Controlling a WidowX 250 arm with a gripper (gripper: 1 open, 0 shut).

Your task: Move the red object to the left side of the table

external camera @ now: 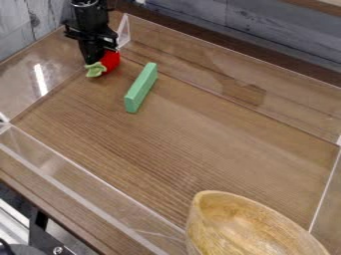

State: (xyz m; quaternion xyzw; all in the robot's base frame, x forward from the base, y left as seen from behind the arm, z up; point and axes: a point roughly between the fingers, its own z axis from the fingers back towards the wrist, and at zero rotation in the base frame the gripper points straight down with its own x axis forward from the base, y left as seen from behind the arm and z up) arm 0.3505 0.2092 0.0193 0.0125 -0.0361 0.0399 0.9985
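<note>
The black gripper [94, 58] stands in front of the glossy red strawberry-shaped toy [110, 62], hiding part of it and its own fingertips; the arm above is cut off by the top edge. The oval wooden bowl [253, 231] is cropped at the bottom edge, the brown wood-grain table [200, 139] at left and right

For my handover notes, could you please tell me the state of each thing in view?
gripper: jaws shut on the red object.
red object: gripped, low at the table's far left corner.
green block: lying flat, apart from the gripper.
wooden bowl: upright, empty.
</note>
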